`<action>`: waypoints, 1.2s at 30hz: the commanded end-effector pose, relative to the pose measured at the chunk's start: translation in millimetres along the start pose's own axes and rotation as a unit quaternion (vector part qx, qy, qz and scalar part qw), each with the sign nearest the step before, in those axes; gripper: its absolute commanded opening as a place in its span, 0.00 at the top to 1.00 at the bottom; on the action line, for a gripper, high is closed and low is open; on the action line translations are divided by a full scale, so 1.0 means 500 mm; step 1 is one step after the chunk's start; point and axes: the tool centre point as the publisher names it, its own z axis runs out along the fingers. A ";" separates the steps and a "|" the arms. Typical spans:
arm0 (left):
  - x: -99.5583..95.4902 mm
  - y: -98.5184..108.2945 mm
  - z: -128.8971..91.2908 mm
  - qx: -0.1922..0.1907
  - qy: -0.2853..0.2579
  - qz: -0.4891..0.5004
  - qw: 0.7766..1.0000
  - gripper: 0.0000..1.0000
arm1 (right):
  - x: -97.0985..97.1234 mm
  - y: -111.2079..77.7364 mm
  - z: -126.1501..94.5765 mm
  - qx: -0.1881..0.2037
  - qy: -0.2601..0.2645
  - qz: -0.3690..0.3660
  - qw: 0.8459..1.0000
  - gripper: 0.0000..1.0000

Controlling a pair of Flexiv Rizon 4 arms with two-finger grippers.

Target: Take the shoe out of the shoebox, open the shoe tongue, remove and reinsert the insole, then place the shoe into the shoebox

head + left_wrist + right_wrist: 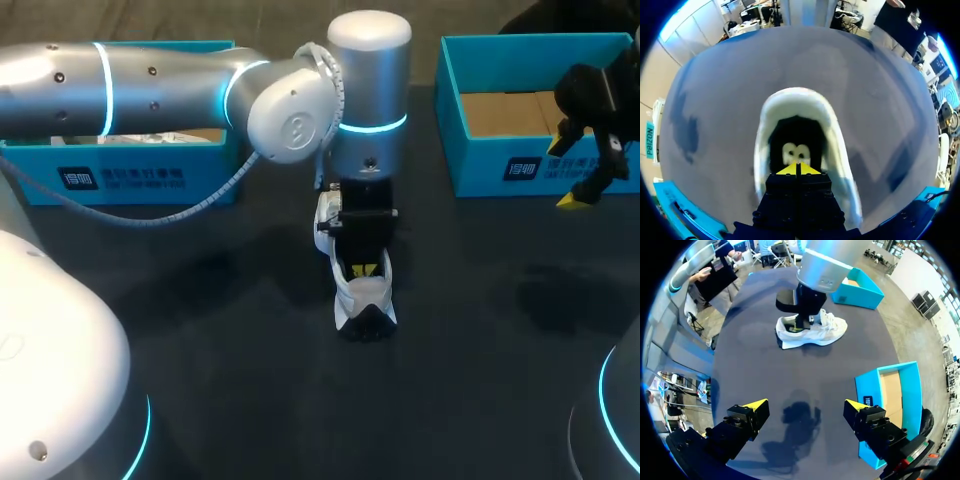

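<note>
The dark table (200, 330) is bearing two teal shoeboxes and a white shoe. The left arm (150, 85) is stretching across from the left side and standing upright over the table's middle. The left shoebox (130, 175) is lying partly behind that arm, and the right shoebox (500, 165) is sitting open at the far right, showing its cardboard floor. The shoe (362, 290) is resting on the table between the boxes, outside both. The left gripper (799, 169) is pointing down into the shoe's opening with its yellow tips pressed together over the dark insole (795, 145). The right gripper (806, 405) is hanging over the right shoebox's front wall, well apart from the shoe, its fingers spread wide and holding nothing.
</note>
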 end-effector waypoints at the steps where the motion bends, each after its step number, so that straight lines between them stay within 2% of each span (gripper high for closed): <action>1: 0.015 -0.005 -0.039 -0.013 -0.026 0.002 1.000 1.00 | 0.000 0.001 0.002 0.002 0.000 0.001 1.000 0.00; 5: -0.013 -0.004 -0.043 -0.016 -0.033 0.012 0.999 1.00 | 0.000 0.001 0.002 0.002 0.000 0.001 1.000 0.00; 9: -0.036 -0.008 -0.027 -0.007 -0.035 0.022 0.999 1.00 | 0.000 0.001 0.002 0.002 0.000 0.001 1.000 0.00; 14: -0.048 -0.018 -0.003 -0.001 -0.029 0.030 0.999 1.00 | 0.000 0.001 0.002 0.002 0.000 0.001 1.000 0.00; 20: -0.042 -0.017 0.023 0.009 -0.014 0.027 1.000 1.00 | 0.000 0.001 0.002 0.002 0.000 0.001 1.000 0.00; 28: -0.007 -0.010 0.060 0.012 0.016 0.012 1.000 1.00 | 0.000 0.001 0.002 0.002 0.000 0.001 1.000 0.00; 31: 0.007 -0.016 0.052 0.011 0.012 0.006 1.000 1.00 | 0.000 0.001 0.002 0.002 0.000 0.001 1.000 0.00; 36: 0.023 -0.021 0.015 -0.009 -0.022 -0.008 1.000 1.00 | 0.000 0.001 0.002 0.002 0.000 0.001 1.000 0.00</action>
